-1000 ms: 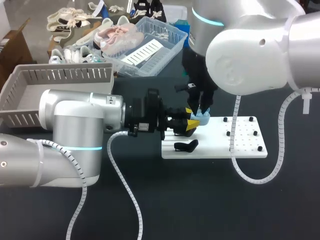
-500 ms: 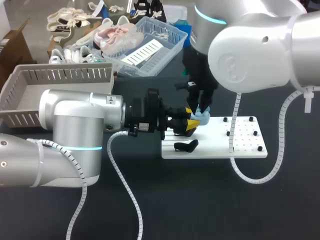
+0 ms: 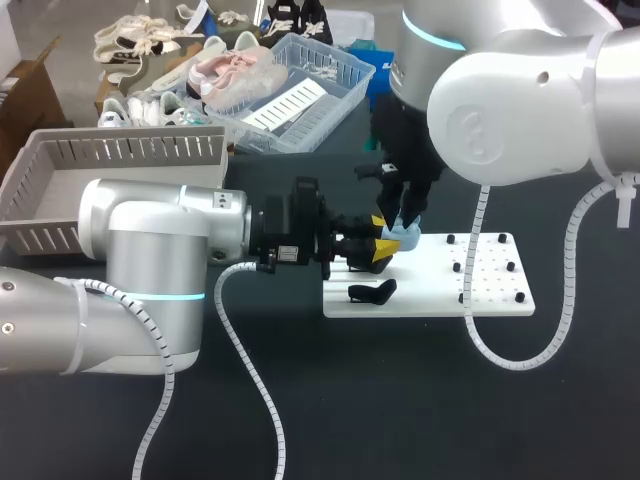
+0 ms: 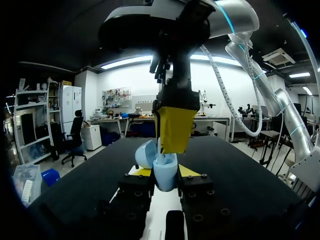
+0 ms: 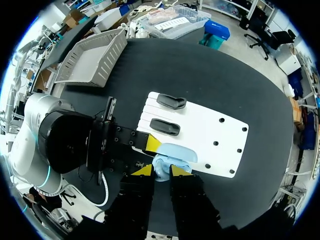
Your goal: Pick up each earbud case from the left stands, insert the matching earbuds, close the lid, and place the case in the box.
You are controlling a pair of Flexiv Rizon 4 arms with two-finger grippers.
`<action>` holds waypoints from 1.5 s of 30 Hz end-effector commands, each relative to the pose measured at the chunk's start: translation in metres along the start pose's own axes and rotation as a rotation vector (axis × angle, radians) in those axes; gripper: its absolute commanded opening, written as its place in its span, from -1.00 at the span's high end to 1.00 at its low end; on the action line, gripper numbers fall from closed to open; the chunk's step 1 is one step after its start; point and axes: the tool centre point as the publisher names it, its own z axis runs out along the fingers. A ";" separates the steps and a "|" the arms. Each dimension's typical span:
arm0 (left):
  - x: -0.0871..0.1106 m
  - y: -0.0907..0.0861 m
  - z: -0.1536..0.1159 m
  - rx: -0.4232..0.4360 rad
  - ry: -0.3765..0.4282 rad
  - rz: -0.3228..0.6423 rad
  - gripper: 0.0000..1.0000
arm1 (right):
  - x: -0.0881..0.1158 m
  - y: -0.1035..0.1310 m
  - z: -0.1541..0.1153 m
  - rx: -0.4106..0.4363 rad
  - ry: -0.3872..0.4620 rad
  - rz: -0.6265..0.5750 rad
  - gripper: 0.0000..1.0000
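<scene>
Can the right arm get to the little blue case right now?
Most likely yes: the right pincer is right at the open blue case, held by the left pincer, with nothing between them.

Left arm (image 3: 150,260) & right arm (image 3: 520,100): rounded silver-white shells w/ cyan light rings at joints, white spiral-wrapped cables (image 3: 233,335) hanging off. Left gripper (image 3: 388,240) black, yellow tips, small screws on finger blocks.

Right gripper (image 3: 404,218) overhangs the case (image 3: 405,238); black stand (image 3: 372,291) beside
</scene>
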 end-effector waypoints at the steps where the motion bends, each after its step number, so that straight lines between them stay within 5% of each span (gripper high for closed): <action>1: 0.000 0.000 0.000 -0.002 -0.002 0.001 1.00 | 0.003 -0.003 0.001 -0.003 -0.002 -0.001 1.00; 6: 0.000 0.000 0.000 -0.002 -0.002 0.001 1.00 | 0.002 -0.003 0.002 -0.008 0.005 -0.001 1.00; 9: 0.000 0.000 0.000 -0.002 -0.002 0.001 1.00 | 0.002 -0.004 0.002 -0.006 0.009 -0.002 0.44; 12: 0.000 0.000 0.000 -0.002 -0.002 0.001 1.00 | 0.001 -0.003 0.002 -0.006 0.012 -0.007 0.29; 23: 0.000 0.000 0.000 -0.002 -0.002 0.001 1.00 | 0.000 0.000 0.001 -0.006 0.014 -0.020 0.24; 34: 0.000 0.000 0.000 -0.002 -0.002 0.001 1.00 | 0.007 0.001 -0.012 0.010 0.001 -0.018 -0.18; 45: 0.000 0.000 0.000 -0.002 -0.002 0.001 1.00 | 0.019 -0.014 -0.020 0.032 -0.009 0.024 -0.29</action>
